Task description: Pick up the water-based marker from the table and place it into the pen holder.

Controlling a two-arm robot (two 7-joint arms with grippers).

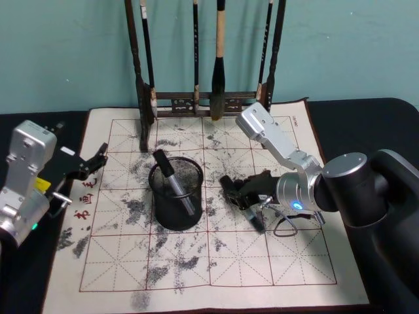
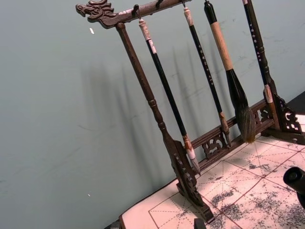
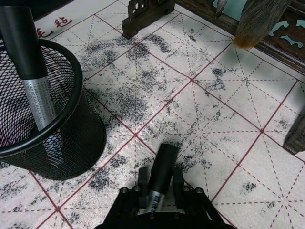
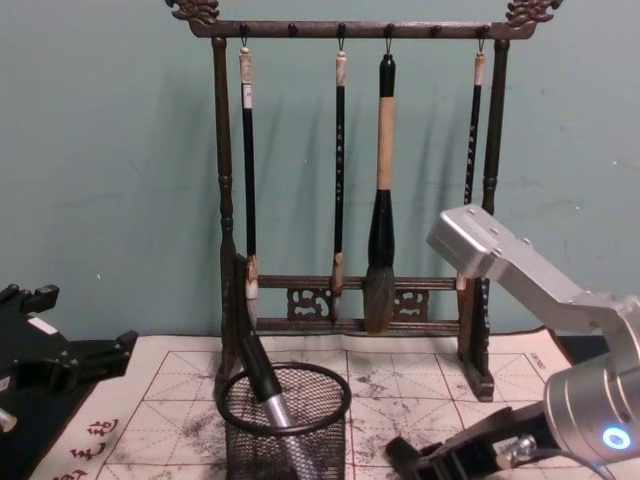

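The water-based marker (image 3: pixel 163 164), black with a grey barrel, lies between the fingers of my right gripper (image 3: pixel 160 174), which is shut on it. That gripper (image 1: pixel 230 190) sits low over the cream grid mat (image 1: pixel 216 261), just right of the pen holder (image 1: pixel 167 216), a black wire-mesh cup (image 3: pixel 71 143). The chest view catches the gripper (image 4: pixel 410 455) beside the cup (image 4: pixel 285 440). Another marker (image 1: pixel 171 183) with a black cap and silver body leans inside the holder. My left gripper (image 1: pixel 99 160) is parked at the mat's left edge, open and holding nothing.
A tall dark wooden brush rack (image 1: pixel 203 98) with several hanging brushes stands at the back of the mat, behind the holder. Grey ink stains cover the mat. The dark table top (image 1: pixel 366 111) shows around it.
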